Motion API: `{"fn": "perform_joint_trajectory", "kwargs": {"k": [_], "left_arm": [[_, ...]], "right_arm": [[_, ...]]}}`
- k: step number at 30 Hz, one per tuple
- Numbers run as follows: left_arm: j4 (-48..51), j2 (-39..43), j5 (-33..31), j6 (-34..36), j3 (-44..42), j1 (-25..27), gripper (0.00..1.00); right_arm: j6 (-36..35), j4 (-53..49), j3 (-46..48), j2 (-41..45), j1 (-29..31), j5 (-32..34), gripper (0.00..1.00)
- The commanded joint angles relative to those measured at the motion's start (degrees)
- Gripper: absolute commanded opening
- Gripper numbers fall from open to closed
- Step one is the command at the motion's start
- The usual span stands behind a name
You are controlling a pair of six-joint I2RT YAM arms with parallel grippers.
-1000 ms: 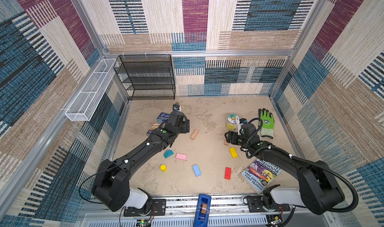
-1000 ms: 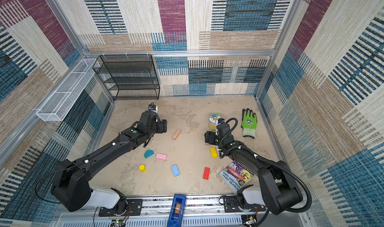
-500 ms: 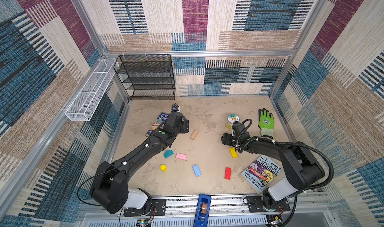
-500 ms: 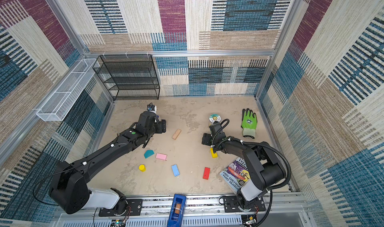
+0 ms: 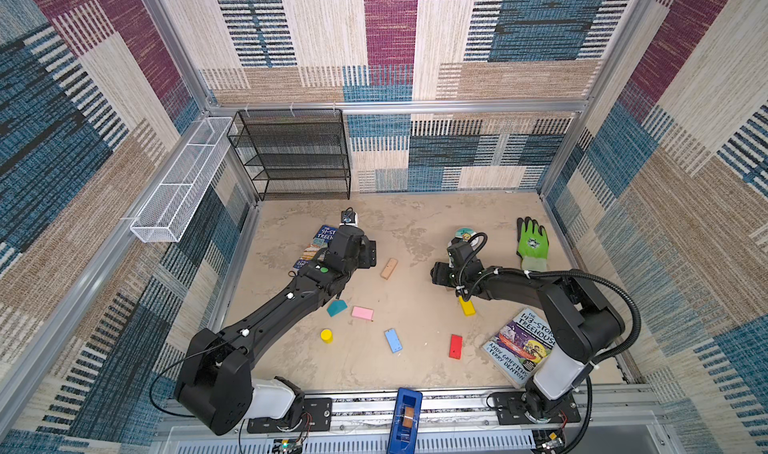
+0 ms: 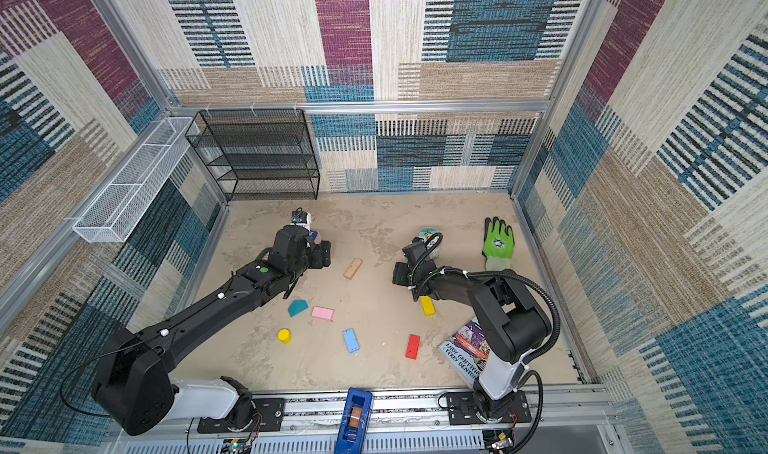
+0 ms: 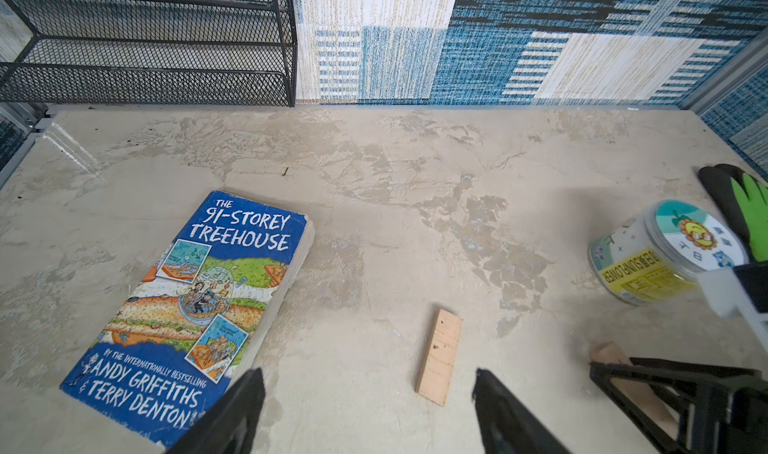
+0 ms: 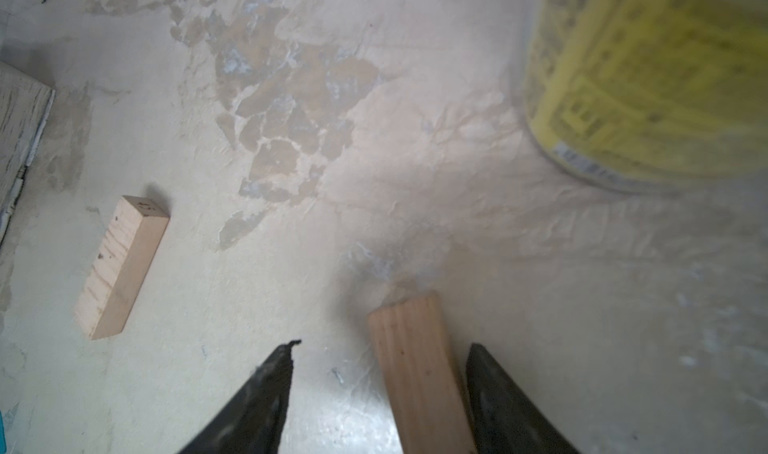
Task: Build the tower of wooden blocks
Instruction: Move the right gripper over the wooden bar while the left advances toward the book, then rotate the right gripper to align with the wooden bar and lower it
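The right arm has swung round: its forearm now lies low across the near right of the table, and the right gripper (image 8: 382, 346) has come away from the yellow printed-lid jar (image 5: 464, 234) and sits down over a plain wood slab block (image 8: 419, 373). The jaws are part-way open astride that slab. One finger is against its side and there is bare table between it and the other finger, so it is straddled but not yet pinched. I'd call this the first pick, about to close.

The left gripper (image 7: 365, 373) hasn't budged. Its jaws are wide and empty, hanging over the far left between the blue paperback book (image 7: 187, 306) and the second plain wood slab (image 5: 389, 268), which lies flat just right of it.

There is no tower yet. The teal house-shaped piece (image 5: 336, 307) and pink slab (image 5: 362, 313) lie close together. The yellow cylinder (image 5: 326, 335), light blue slab (image 5: 393, 340), red slab (image 5: 456, 346) and yellow slab (image 5: 467, 306) are scattered across the near half, none of them stacked.

That off-centre grip may nudge the slab sideways as it closes.
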State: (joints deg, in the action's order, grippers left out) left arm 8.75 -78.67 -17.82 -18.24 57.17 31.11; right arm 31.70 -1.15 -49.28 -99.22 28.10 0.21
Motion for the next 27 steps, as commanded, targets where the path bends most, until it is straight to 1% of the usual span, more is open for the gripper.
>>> {"fn": "perform_joint_trajectory", "kwargs": {"k": [1,8,15,20,24,27], "left_arm": [[-1.37,0.32,-0.33,0.57,-0.13,0.00,0.84],[-0.93,0.54,-0.80,0.88,-0.13,-0.02,0.84],[-0.68,1.47,-0.98,0.93,-0.48,0.00,0.84],[-1.19,2.38,-1.16,0.84,-1.11,0.00,0.84],[-1.20,2.16,-1.07,0.75,-1.10,0.00,0.84],[-0.91,1.91,-1.16,0.66,-0.90,-0.05,0.84]], "right_arm": [[2.55,-6.48,-1.18,-1.56,1.36,-3.13,0.66],[2.77,-7.21,-4.65,-3.81,4.61,-5.04,0.61],[2.07,-9.62,-6.27,-2.68,5.59,-4.30,0.69],[1.87,-11.75,-4.57,-0.43,5.83,-3.02,0.72],[2.73,-11.86,-2.47,1.04,6.33,-3.86,0.70],[3.24,-11.95,-1.54,1.56,7.00,-4.55,0.65]]}}
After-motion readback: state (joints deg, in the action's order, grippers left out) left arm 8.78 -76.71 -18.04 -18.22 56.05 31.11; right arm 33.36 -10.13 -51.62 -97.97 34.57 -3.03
